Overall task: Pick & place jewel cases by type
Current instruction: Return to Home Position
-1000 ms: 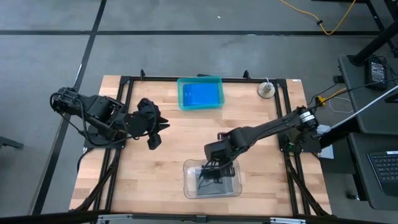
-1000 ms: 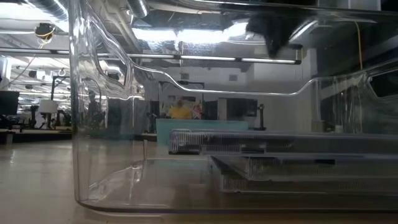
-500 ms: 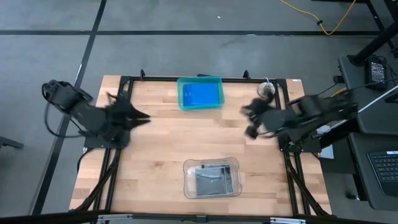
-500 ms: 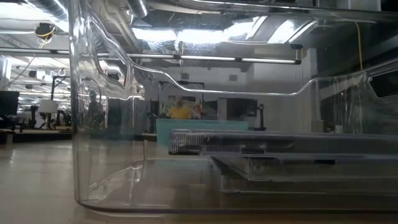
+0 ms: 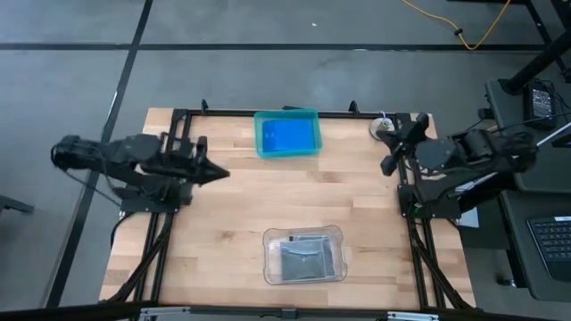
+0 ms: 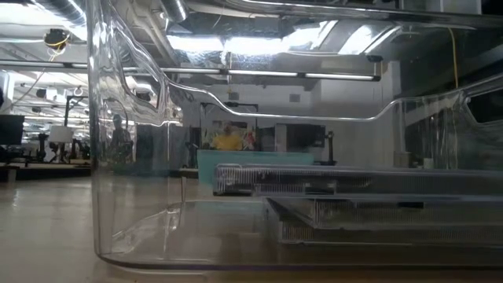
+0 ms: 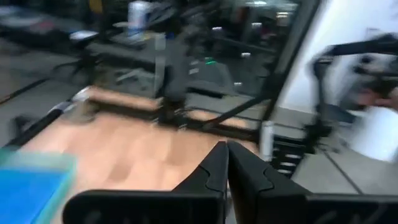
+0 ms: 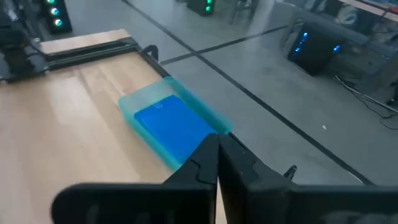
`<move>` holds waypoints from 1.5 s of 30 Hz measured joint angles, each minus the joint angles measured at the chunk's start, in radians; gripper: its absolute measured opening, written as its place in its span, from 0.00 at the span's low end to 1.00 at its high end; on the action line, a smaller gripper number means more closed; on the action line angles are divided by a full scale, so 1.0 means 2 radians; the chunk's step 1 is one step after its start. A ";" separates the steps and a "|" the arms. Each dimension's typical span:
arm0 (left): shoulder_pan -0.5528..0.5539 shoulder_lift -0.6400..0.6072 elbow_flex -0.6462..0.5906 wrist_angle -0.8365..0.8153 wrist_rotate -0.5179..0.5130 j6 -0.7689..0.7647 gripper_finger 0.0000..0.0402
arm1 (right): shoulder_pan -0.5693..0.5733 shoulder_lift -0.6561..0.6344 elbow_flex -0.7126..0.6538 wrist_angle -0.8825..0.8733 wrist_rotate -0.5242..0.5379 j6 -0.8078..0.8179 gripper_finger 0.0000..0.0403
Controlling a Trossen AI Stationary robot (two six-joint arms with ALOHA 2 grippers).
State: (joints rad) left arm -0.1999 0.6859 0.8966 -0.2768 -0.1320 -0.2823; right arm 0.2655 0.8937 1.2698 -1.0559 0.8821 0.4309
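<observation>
At 9 o'clock on the desk (image 5: 241, 223), left gripper (image 5: 214, 173) sits clenched on nothing, pointing toward centre. Right gripper (image 8: 216, 140) is at 3 o'clock near the desk edge, also clenched and empty, aimed toward the teal tray (image 5: 257, 134).

Blue cases (image 5: 287, 135) lie flat inside that tray at 12 o'clock. Grey cases (image 5: 302, 257) are in the clear tray (image 5: 267, 259) at 6 o'clock; low view shows them stacked flat, slightly offset. No case visible outside the trays, so I'd judge the sort done and both grippers parked or close to it.

Handling note if a re-pick is needed:
- Cases look thin, light and stiff, probably slick and brittle. Hinges and corners would crack first.
- A flat stack gives no side access to the lower ones.
- Take the top one across two opposite edges, near the middle, with a light pinch, and lift level.
- Tray walls crowd the gripper, so come straight down.
</observation>
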 joint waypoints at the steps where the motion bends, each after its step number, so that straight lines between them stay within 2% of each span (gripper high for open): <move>1: 0.021 -0.010 -0.023 0.008 0.002 -0.007 0.00 | -0.007 -0.006 -0.011 0.012 -0.001 -0.007 0.02; 5: 0.091 -0.075 -0.108 0.050 0.027 -0.026 0.00 | -0.027 -0.019 -0.042 0.048 -0.009 -0.031 0.01; 9: 0.140 -0.167 -0.179 0.060 0.048 -0.045 0.00 | -0.040 -0.020 -0.052 0.055 -0.015 -0.046 0.01; 17: 0.155 -0.344 -0.305 0.068 0.032 -0.059 0.00 | -0.072 -0.020 -0.056 0.065 -0.023 -0.087 0.01; 19: 0.156 -0.342 -0.331 0.091 0.023 -0.048 0.00 | -0.083 -0.021 -0.056 0.073 -0.025 -0.100 0.01; 22: 0.155 -0.335 -0.359 0.122 0.053 -0.031 0.01 | -0.098 -0.021 -0.056 0.093 -0.045 -0.117 0.02; 25: 0.155 -0.343 -0.405 0.152 0.066 -0.039 0.00 | -0.112 -0.021 -0.056 0.101 -0.064 -0.128 0.03; 28: 0.155 -0.343 -0.440 0.223 0.079 -0.058 0.00 | -0.118 -0.021 -0.056 0.101 -0.083 -0.130 0.03; 35: 0.155 -0.333 -0.444 0.154 0.023 -0.074 0.01 | -0.119 -0.025 -0.070 0.131 -0.094 -0.156 0.03; 39: 0.155 -0.329 -0.444 0.151 0.035 -0.108 0.01 | -0.119 -0.050 -0.130 0.239 -0.117 -0.194 0.03; 42: 0.155 -0.329 -0.444 0.150 0.061 -0.123 0.01 | -0.118 -0.084 -0.208 0.357 -0.163 -0.221 0.03; 45: 0.155 -0.329 -0.444 0.151 0.066 -0.127 0.01 | -0.118 -0.123 -0.295 0.454 -0.206 -0.230 0.02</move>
State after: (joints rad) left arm 0.1104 0.0284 0.0086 0.0254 -0.0002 -0.5369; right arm 0.0297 0.6469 0.6802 -0.1487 0.4701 -0.0296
